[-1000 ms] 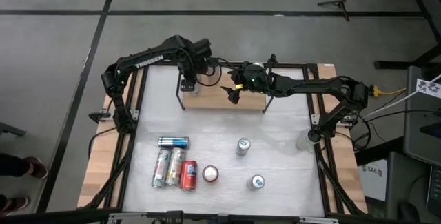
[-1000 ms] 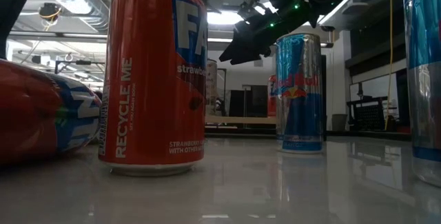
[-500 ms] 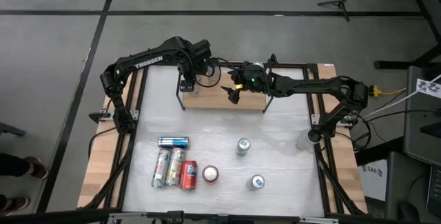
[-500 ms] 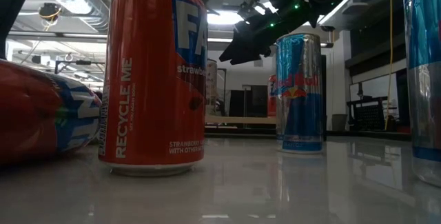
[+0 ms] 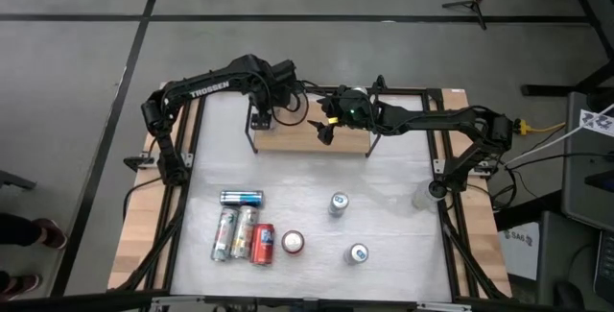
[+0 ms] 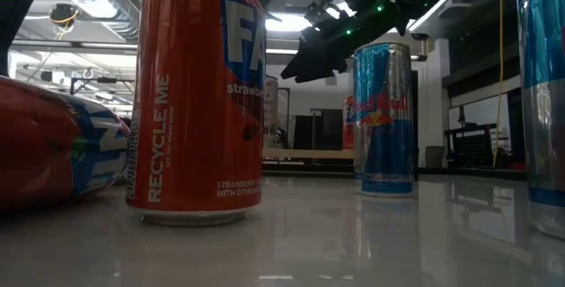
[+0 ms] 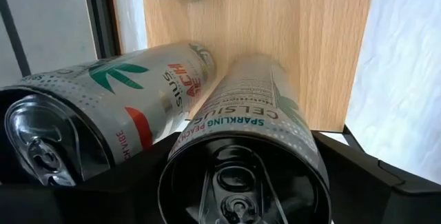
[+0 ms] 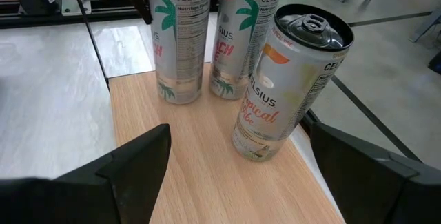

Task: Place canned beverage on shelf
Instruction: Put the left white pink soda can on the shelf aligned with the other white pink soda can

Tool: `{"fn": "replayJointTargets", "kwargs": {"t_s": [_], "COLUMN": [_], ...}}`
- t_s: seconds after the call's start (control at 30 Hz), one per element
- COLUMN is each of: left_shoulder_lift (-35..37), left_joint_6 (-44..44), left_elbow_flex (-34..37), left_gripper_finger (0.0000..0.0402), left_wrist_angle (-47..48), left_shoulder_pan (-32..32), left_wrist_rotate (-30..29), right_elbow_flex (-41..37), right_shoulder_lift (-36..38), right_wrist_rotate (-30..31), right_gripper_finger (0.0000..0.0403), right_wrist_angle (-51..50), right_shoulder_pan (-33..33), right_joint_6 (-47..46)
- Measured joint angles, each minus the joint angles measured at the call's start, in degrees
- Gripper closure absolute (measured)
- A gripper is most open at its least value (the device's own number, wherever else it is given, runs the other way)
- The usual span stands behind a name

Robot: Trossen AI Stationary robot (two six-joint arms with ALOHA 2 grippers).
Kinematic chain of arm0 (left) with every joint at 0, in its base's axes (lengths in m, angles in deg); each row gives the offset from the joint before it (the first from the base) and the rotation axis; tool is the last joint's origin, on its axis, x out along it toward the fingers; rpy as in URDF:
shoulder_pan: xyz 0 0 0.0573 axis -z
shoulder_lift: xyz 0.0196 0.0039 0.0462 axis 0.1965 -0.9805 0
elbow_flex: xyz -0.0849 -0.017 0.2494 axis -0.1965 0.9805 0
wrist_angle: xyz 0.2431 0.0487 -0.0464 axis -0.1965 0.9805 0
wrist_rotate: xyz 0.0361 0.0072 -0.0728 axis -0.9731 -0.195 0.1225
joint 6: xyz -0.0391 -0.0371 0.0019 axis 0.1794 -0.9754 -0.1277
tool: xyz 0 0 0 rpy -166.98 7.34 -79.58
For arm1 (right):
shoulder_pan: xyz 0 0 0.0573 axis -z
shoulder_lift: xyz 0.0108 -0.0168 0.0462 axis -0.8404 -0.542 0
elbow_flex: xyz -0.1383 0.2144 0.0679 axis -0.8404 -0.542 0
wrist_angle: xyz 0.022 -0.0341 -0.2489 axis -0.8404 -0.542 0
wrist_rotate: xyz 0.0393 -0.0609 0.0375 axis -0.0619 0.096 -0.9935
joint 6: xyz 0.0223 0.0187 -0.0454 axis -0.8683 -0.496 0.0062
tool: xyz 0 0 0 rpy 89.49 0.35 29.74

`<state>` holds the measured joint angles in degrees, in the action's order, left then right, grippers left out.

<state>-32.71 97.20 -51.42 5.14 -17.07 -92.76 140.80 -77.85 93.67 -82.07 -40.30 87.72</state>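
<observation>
The shelf (image 5: 312, 132) is a light-wood board with black rod uprights at the table's far middle. Three Celsius cans stand on its board (image 8: 200, 155): two side by side at its left end (image 8: 180, 38) (image 8: 241, 31), and an orange-marked one (image 8: 289, 79) nearer my right gripper. My left gripper (image 5: 261, 108) comes down from above and is part open around the near one of the pair (image 7: 244, 162). My right gripper (image 8: 238, 182) is open and empty, hovering over the shelf's middle (image 5: 326, 126); it also shows in the low view (image 6: 322, 49). My left gripper does not grip the Celsius can; its upper wall is loosely between the two fingers (image 7: 138, 176), one on each side. The fingers come from above, pointing down. The can stands upright with its base on the shelf board.
Loose cans stand and lie on the white table's near half: a blue one lying (image 5: 240, 197), two lying side by side (image 5: 233, 232), a red Fanta can (image 5: 263, 245), a red-topped can (image 5: 293, 243) and two upright slim cans (image 5: 338, 203) (image 5: 357, 252). There is free room between them and the shelf.
My left arm has come down a little over the shelf's left end. The cans and my right gripper have kept still.
</observation>
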Motion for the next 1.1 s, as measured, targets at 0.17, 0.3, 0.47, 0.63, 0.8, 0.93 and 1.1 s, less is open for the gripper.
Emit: {"fn": "replayJointTargets", "kwargs": {"t_s": [0.17,0.3,0.47,0.63,0.8,0.93,1.1], "left_shoulder_lift": [0.0,0.0,0.0,0.02,0.02,0.04,0.09], "left_joint_6": [-0.23,-0.31,-0.33,-0.35,-0.66,-3.9,-13.78], "left_elbow_flex": [-1.51,-3.6,-5.86,-8.5,-11.57,-13.91,-15.78], "left_gripper_finger": [0.0106,0.0106,0.0106,0.0106,0.0106,0.0106,0.0106], "left_wrist_angle": [0.41,1.03,1.28,2.34,3.8,3.86,3.84], "left_shoulder_pan": [0.46,0.48,0.48,0.48,0.7,1.33,3.06], "left_wrist_rotate": [0.02,0.16,0.17,0.17,0.13,0.03,0.11], "right_elbow_flex": [0.0,0.01,0.0,0.02,0.0,0.02,0.02], "right_shoulder_lift": [0.0,0.0,0.0,0.0,0.0,0.0,0.0], "right_wrist_rotate": [0.01,0.0,-0.01,0.0,0.01,0.01,0.01], "right_gripper_finger": [0.0056,0.0056,0.0056,0.0056,0.0056,0.0056,0.0056], "right_wrist_angle": [0.0,0.0,0.0,0.0,0.02,0.04,0.02], "right_shoulder_pan": [0.0,-0.01,0.0,-0.01,-0.02,0.0,0.0], "right_joint_6": [0.0,0.0,0.0,0.0,0.0,0.0,0.0]}}
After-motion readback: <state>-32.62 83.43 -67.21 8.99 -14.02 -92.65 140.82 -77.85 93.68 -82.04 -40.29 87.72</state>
